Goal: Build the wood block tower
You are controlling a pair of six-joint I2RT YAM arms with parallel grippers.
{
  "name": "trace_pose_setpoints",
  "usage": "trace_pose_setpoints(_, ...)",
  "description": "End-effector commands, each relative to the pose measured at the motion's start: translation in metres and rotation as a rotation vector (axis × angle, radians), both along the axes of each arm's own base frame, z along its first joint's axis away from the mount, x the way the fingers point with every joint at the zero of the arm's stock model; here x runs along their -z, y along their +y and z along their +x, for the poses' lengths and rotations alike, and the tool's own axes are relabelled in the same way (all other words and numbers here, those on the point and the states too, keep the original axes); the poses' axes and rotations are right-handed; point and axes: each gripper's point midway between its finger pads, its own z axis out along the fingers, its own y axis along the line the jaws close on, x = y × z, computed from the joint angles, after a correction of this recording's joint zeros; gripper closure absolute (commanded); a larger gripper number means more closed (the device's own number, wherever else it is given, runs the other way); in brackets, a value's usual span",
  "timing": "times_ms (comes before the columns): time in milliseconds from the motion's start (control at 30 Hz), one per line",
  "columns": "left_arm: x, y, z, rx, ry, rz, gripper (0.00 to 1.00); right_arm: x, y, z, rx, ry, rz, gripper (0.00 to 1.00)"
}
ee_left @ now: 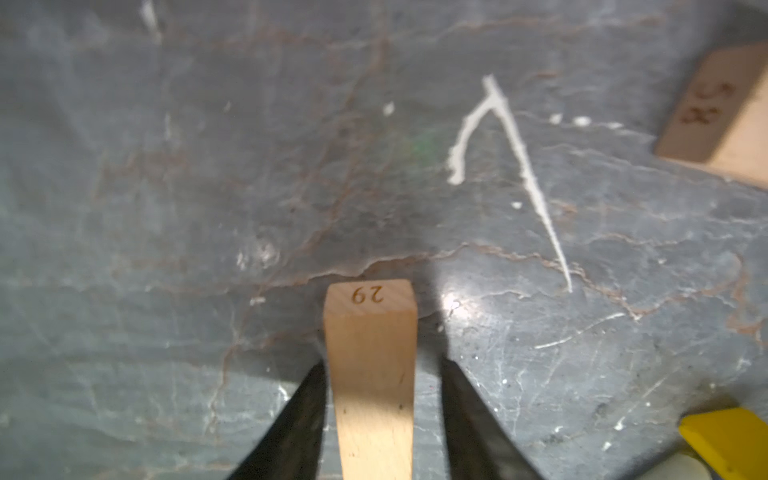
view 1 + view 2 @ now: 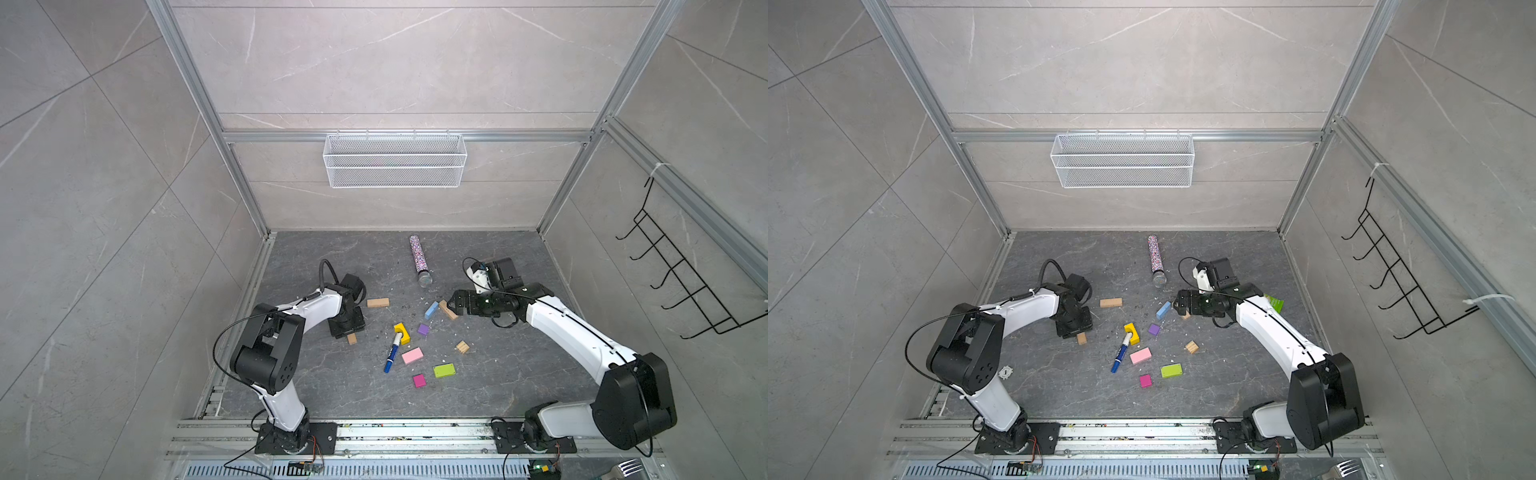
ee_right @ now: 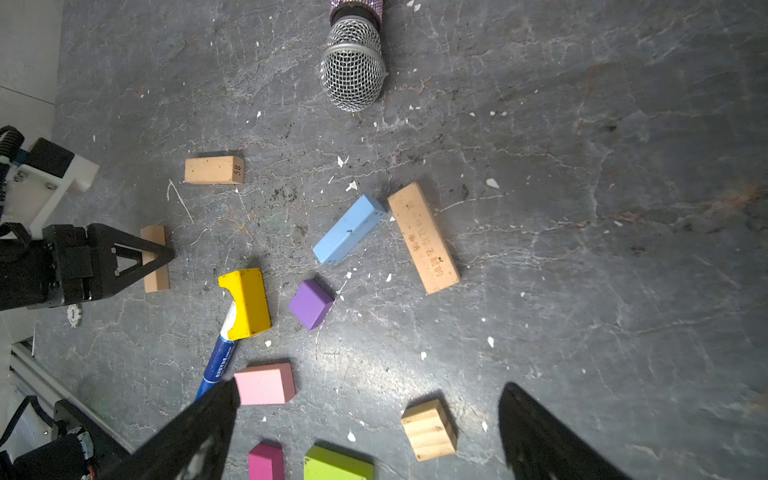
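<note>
No tower stands yet; the wood blocks lie scattered flat across the dark table. The left gripper straddles the tan bar marked 29, which lies on the table; its jaws are narrowly parted, with a gap showing on one side and the other finger at or against the wood, so it does not look clamped. The right gripper hangs wide open above the spread, holding nothing. If the left arm lifts off askew, the finger next to the wood could drag or twist the bar out of place. The long tan bar lies corner to corner with the light-blue bar; wide jaws coming down there would likely shove the blue one aside. The marker pen has its white end resting in the notch of the yellow arch; lifting the arch may roll the pen into the pink block. White crumbs litter the surface; a base bar set on one could rock; the glittery microphone lies well apart from the blocks.
</note>
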Motion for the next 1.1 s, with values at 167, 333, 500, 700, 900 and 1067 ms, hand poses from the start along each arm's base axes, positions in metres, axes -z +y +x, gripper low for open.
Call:
trace_pose_setpoints(167,-0.001,-0.004,-0.029,-0.018,0.058,-0.074,0.31,-0.002,-0.001,-0.006,-0.010,-0.013,-0.025,0.01)
trace_pose_setpoints(333,-0.007,-0.012,-0.035,-0.023,0.032,-0.141,0.31,-0.013,0.000,-0.004,0.008,-0.067,-0.001,0.01)
trace_pose_setpoints(500,-0.005,-0.018,-0.038,-0.031,0.023,-0.182,0.31,-0.018,-0.002,-0.001,0.033,-0.073,-0.015,0.01)
trace_pose_setpoints(700,-0.003,-0.030,-0.030,-0.027,-0.004,-0.239,0.33,-0.021,-0.005,-0.003,0.065,-0.082,-0.018,0.01)
trace_pose_setpoints(900,-0.005,-0.042,-0.017,-0.010,-0.024,-0.262,0.34,-0.030,-0.012,-0.003,0.096,-0.115,-0.033,0.01)
trace_pose_setpoints(1067,-0.006,-0.053,-0.006,-0.006,-0.038,-0.288,0.35,-0.034,-0.014,-0.003,0.105,-0.116,-0.041,0.01)
